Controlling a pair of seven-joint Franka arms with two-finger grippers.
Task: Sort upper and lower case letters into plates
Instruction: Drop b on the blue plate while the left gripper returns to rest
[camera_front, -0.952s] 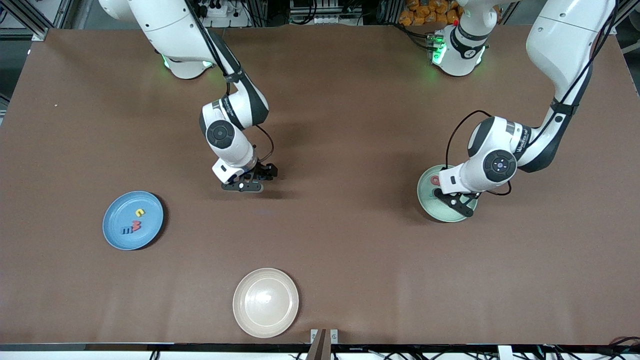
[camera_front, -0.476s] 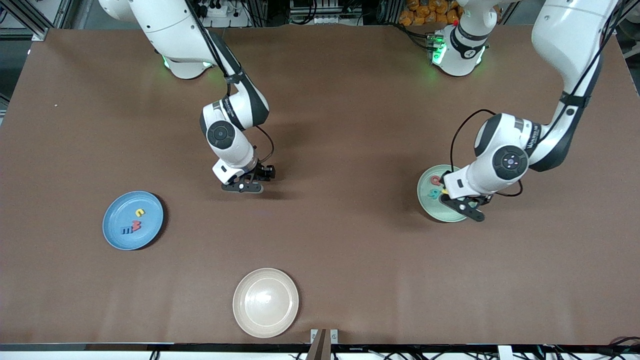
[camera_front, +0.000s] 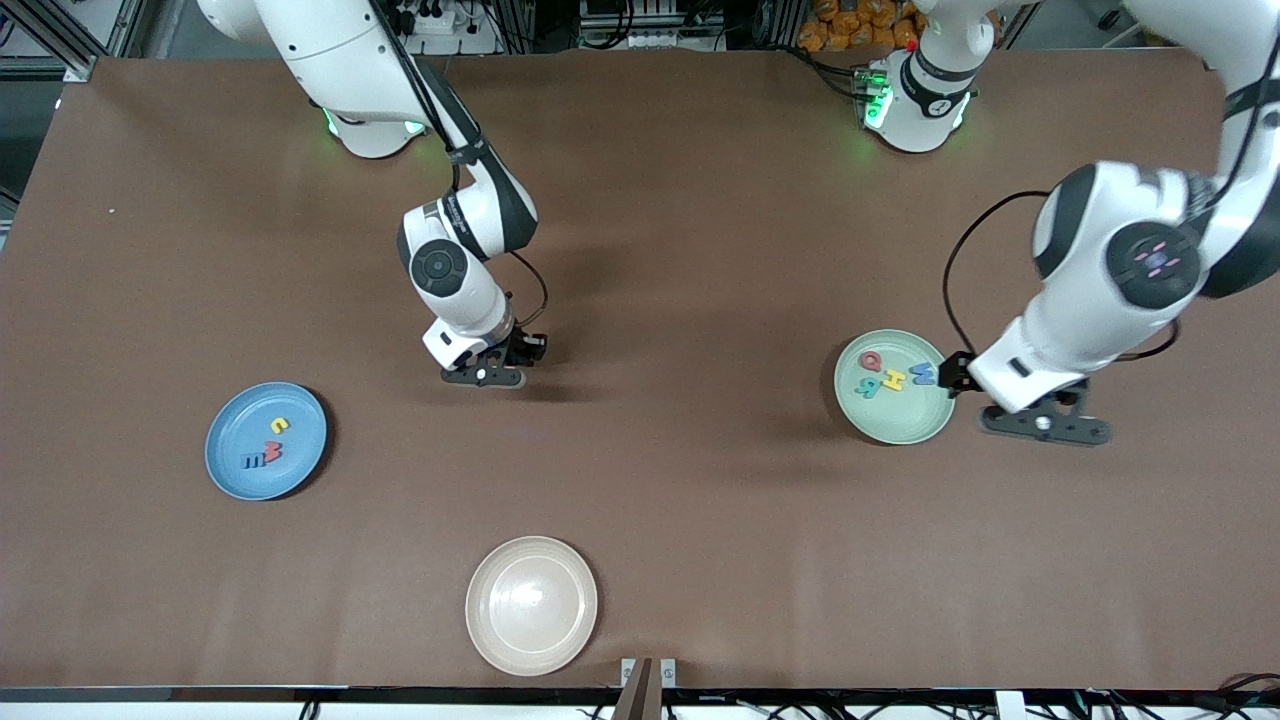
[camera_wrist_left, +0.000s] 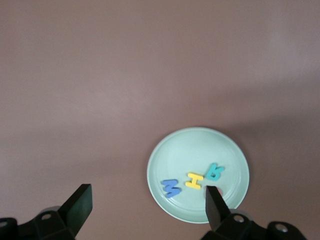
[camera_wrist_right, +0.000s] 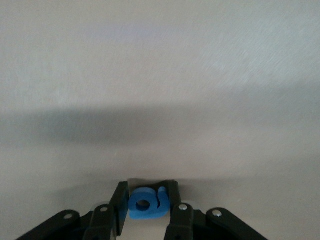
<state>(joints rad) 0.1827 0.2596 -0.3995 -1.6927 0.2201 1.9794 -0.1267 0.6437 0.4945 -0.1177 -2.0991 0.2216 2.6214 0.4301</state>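
Observation:
The mint green plate (camera_front: 893, 415) holds several letters: red (camera_front: 871, 361), teal (camera_front: 866, 388), a yellow H (camera_front: 893, 380) and blue (camera_front: 922, 373). My left gripper (camera_front: 1045, 425) hangs open just off that plate's rim, toward the left arm's end; the left wrist view shows its empty fingers (camera_wrist_left: 212, 197) wide apart over the plate (camera_wrist_left: 195, 150). The light blue plate (camera_front: 240, 425) carries a yellow (camera_front: 279, 425), a red (camera_front: 272, 450) and a blue letter (camera_front: 253, 460). Low at mid-table, my right gripper (camera_front: 487, 375) is shut on a small blue letter (camera_wrist_right: 146, 204).
A cream-beige plate (camera_front: 531, 604) lies near the table's front edge, nearer the front camera than the right gripper. Bare brown tabletop (camera_front: 690, 480) stretches between the plates.
My left gripper opened, rose and swung off the mint plate toward the left arm's end, uncovering the letters there. My right gripper closed on the blue letter.

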